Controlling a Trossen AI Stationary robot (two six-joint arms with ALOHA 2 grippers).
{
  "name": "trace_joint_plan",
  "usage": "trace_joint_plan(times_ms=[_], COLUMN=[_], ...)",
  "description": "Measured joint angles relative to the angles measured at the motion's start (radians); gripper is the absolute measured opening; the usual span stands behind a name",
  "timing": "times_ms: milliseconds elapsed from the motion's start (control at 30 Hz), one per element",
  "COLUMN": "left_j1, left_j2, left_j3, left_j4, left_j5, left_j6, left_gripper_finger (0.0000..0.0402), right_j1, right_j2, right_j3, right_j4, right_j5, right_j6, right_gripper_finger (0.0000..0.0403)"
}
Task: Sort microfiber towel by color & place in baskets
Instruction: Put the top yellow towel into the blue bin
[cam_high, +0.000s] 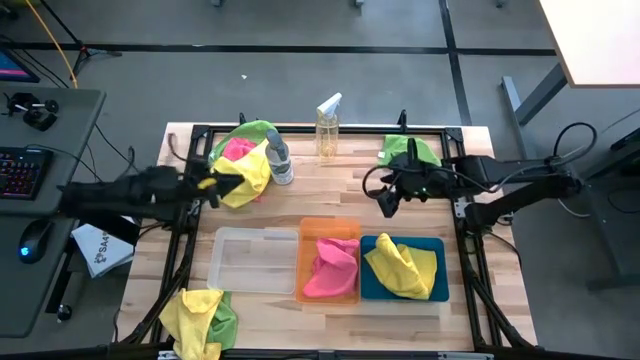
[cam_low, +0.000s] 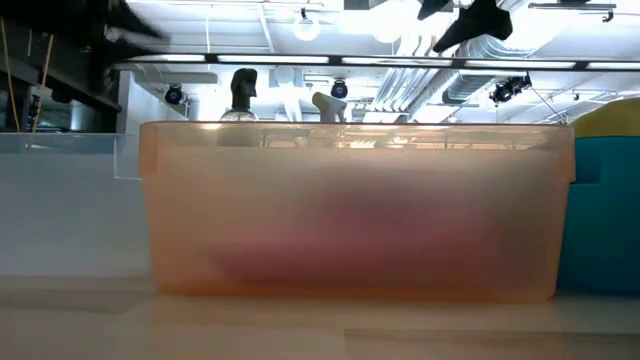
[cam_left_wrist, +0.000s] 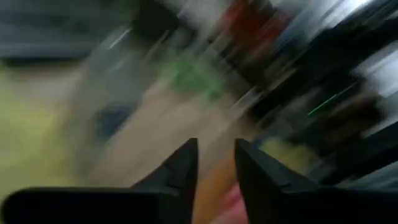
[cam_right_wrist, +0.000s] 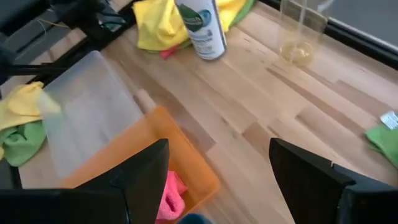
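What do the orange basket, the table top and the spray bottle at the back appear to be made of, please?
The orange basket looks like translucent, slightly frosted plastic: pink cloth shows dimly through its wall. The table top appears to be light wooden planks with visible grain and seams, matte. The spray bottle seems clear plastic or possibly glass, with yellowish liquid visible inside and a white trigger head.

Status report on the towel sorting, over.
Left hand open, empty, beside far-left towel pile. Right hand open above bare wood. Pink towel in orange plastic basket; clear plastic basket empty.
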Motion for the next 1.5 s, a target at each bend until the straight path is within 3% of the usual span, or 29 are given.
trace_joint_plan(times_ms=[67, 167, 333, 600, 733, 900, 1200, 1400, 1500], left_j1=[0.024, 0.055, 0.095, 0.15, 0.15, 0.15, 0.251, 0.312, 0.315], left_j2=[0.102, 0.243, 0.47, 0.774, 0.837, 0.851, 0.959, 1.048, 1.059], left_j3=[0.086, 0.138, 0.134, 0.151, 0.175, 0.212, 0.212, 0.212, 0.212], left_j4=[-0.239, -0.39, -0.376, -0.324, -0.209, -0.253, -0.257, -0.205, -0.177], left_j5=[0.026, 0.071, 0.135, 0.104, -0.005, -0.136, -0.108, -0.027, 0.022], left_j6=[0.028, 0.113, 0.391, 0.401, 0.362, 0.158, 0.076, 0.147, 0.179], left_gripper_finger=[0.0129, 0.0171, 0.0216, 0.0234, 0.0234, 0.0234, 0.0234, 0.0233, 0.0204], right_j1=[-0.021, -0.041, -0.052, -0.051, -0.051, -0.05, -0.05, -0.05, -0.05], right_j2=[0.0, 0.0, 0.0, 0.0, 0.0, 0.0, 0.0, 0.0, 0.0], right_j3=[0.0, 0.0, 0.0, 0.0, 0.0, 0.0, -0.044, -0.044, -0.044], right_j4=[-0.017, -0.029, -0.051, -0.062, -0.062, -0.062, -0.06, -0.067, -0.067], right_j5=[-0.017, -0.019, -0.021, -0.021, -0.02, -0.02, -0.005, -0.007, -0.007], right_j6=[0.0, 0.0, 0.0, 0.0, 0.003, 0.008, 0.0, -0.006, -0.018], right_gripper_finger=[0.0273, 0.0273, 0.0273, 0.0273, 0.0273, 0.0273, 0.0273, 0.0273, 0.0273])
